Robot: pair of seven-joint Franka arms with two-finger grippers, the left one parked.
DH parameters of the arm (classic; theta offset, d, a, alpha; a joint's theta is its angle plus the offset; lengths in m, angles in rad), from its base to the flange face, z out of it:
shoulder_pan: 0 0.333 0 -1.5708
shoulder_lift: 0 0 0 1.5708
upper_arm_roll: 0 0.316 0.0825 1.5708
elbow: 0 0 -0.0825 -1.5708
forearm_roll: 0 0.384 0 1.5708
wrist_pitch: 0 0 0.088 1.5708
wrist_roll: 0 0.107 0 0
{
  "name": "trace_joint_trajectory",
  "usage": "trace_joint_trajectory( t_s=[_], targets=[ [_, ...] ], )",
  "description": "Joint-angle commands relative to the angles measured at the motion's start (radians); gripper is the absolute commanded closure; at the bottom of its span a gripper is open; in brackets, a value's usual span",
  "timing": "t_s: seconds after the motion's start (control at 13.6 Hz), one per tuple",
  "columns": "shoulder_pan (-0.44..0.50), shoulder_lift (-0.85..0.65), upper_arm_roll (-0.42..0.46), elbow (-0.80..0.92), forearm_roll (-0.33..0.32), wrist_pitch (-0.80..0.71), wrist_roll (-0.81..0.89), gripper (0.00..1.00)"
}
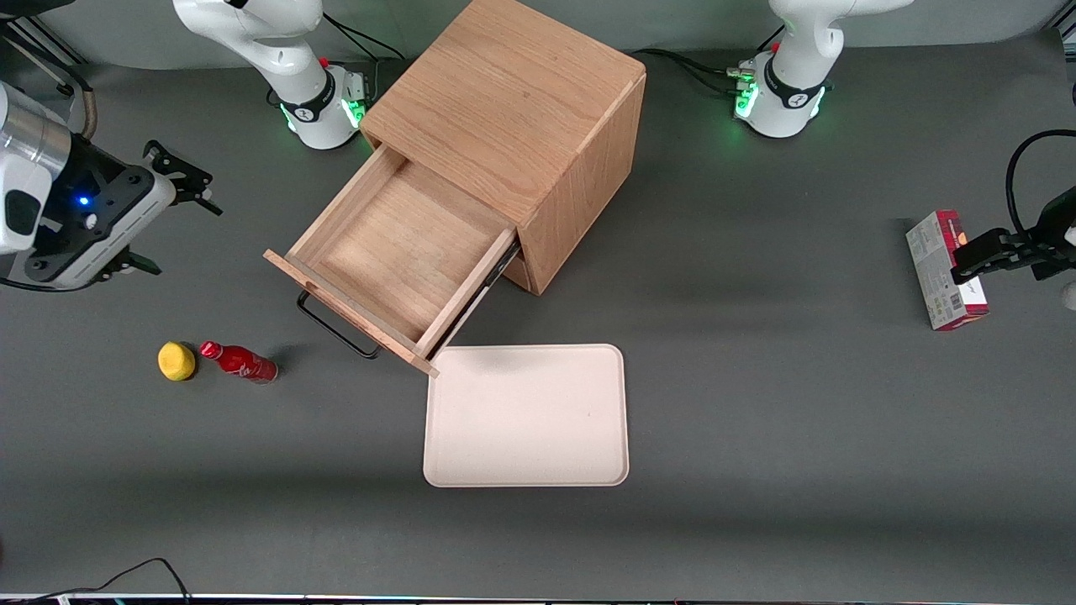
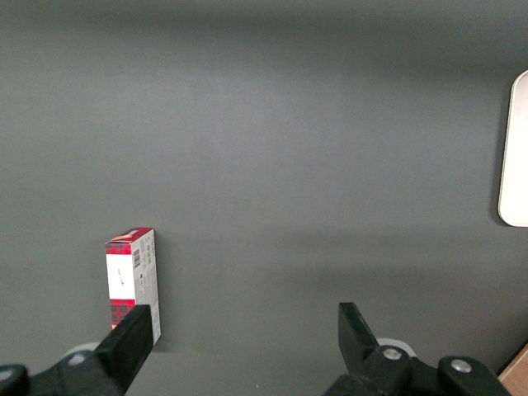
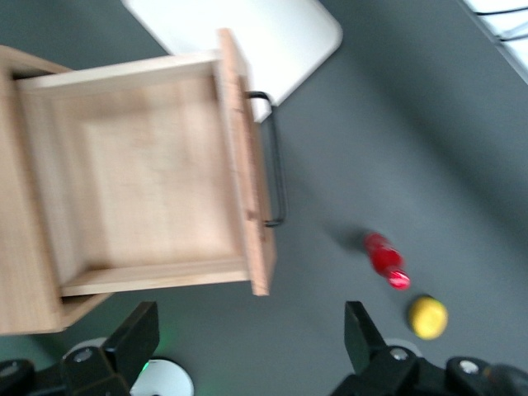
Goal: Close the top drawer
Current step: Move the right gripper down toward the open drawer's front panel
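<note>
Front view, drawer: the top drawer point(image 1: 395, 256) is pulled far out of the wooden cabinet point(image 1: 513, 109), in the middle of the frame; its inside is bare wood with nothing in it
Front view, handle: the black handle point(image 1: 334, 328) sticks out from the drawer front, low and toward the frame's left
Front view, gripper: the gripper point(image 1: 181, 181) hangs in the air at the upper left of the frame, well apart from the drawer, fingers spread apart and holding nothing
Front view, other things: a white tray point(image 1: 527, 416) lies just by the drawer's corner; a red bottle point(image 1: 239, 361) and a yellow ball point(image 1: 176, 361) lie side by side at the lower left; a red box point(image 1: 946, 270) sits far off at the parked arm's end

Right wrist view, drawer: the open drawer point(image 3: 157, 177) and its handle point(image 3: 276, 157) show clearly from above; the front board looks thin and flat, and the bottle point(image 3: 386, 261) and ball point(image 3: 428, 318) lie on the table near it

Left wrist view: only the red box point(image 2: 132, 285), an edge of the tray point(image 2: 515, 148) and a corner of the wooden cabinet; no drawer here

How it will handle: I think it is stiff, hard wood on slides, not heavy when empty, so it should glide in
Where to touch: a flat push on the front board near the handle's middle looks best; a push at one corner might make it jam

What one view adds: the front view shows how far the gripper is from the drawer; the right wrist view does not show that gap, but shows the front board close up
</note>
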Motion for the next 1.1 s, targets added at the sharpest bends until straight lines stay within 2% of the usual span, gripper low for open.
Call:
trace_joint_trajectory(
  t_s=[0.0, 0.22, 0.37, 0.44, 1.03],
  targets=[
    [-0.016, 0.018, -0.007, 0.038, 0.068, -0.037, -0.037, 0.00],
    [-0.031, 0.035, -0.007, 0.038, 0.084, -0.042, -0.044, 0.00],
    [-0.060, 0.087, -0.030, 0.041, 0.161, -0.046, -0.044, 0.00],
    [-0.057, 0.114, -0.050, 0.044, 0.175, -0.045, -0.049, 0.00],
    [-0.026, 0.291, -0.058, 0.056, 0.166, 0.070, -0.032, 0.00]
  ],
)
